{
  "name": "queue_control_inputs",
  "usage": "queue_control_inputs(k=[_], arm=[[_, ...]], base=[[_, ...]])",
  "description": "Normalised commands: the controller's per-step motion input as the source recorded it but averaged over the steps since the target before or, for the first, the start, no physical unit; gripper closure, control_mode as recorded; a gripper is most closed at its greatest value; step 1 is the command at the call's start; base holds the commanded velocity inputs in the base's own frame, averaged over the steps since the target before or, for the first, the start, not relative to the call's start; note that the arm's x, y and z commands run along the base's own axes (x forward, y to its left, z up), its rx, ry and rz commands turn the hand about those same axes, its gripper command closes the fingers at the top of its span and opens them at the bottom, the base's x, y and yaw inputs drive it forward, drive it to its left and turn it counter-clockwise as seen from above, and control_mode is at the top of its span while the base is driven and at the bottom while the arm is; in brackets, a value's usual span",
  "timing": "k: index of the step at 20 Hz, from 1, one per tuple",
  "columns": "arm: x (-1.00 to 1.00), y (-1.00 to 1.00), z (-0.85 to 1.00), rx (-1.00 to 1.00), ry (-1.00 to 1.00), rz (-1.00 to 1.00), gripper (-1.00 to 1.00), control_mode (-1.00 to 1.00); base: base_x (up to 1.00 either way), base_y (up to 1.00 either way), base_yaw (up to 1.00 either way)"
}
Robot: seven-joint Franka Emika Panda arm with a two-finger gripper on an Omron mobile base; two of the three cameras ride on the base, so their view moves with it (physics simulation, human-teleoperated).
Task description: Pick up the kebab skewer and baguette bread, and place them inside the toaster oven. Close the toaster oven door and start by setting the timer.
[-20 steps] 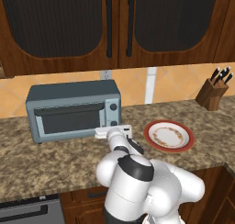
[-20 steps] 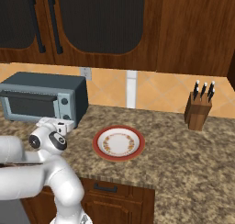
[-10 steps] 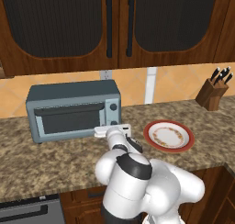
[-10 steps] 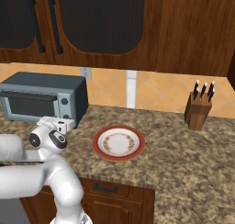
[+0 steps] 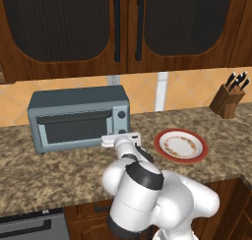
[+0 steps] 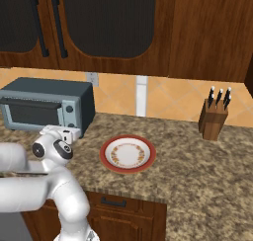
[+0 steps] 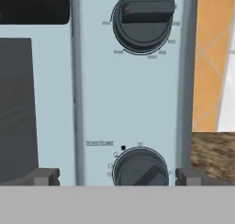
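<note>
The toaster oven (image 5: pixel 78 117) stands on the counter (image 5: pixel 44 172), door apparently shut; the hand (image 5: pixel 119 138) sits just before its control panel.

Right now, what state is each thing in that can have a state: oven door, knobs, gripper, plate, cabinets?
toaster oven door: closed, flush against the oven front.
upper knob: pointer bar lying horizontal.
lower knob: pointer slanted, sits between the finger tips.
gripper: open, facing the control panel, holding nothing.
plate: flat on the counter, no food on it.
cabinet doors: shut.
</note>
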Motion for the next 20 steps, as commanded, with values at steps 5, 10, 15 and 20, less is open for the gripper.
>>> queue_control_inputs(k=[5, 10, 15, 20], arm=[[0.07, -0.06, 0.00, 0.00, 0.00, 0.05, -1.00, -1.00], [0.03, -0.10, 0.00, 0.00, 0.00, 0.05, -1.00, -1.00], [0.00, -0.15, -0.04, 0.00, 0.00, 0.07, -1.00, -1.00], [0.00, -0.20, -0.23, 0.00, -0.01, 0.08, -1.00, -1.00]], base=[[0.00, 0.00, 0.00], [0.00, 0.00, 0.00], [0.00, 0.00, 0.00], [0.00, 0.00, 0.00]])
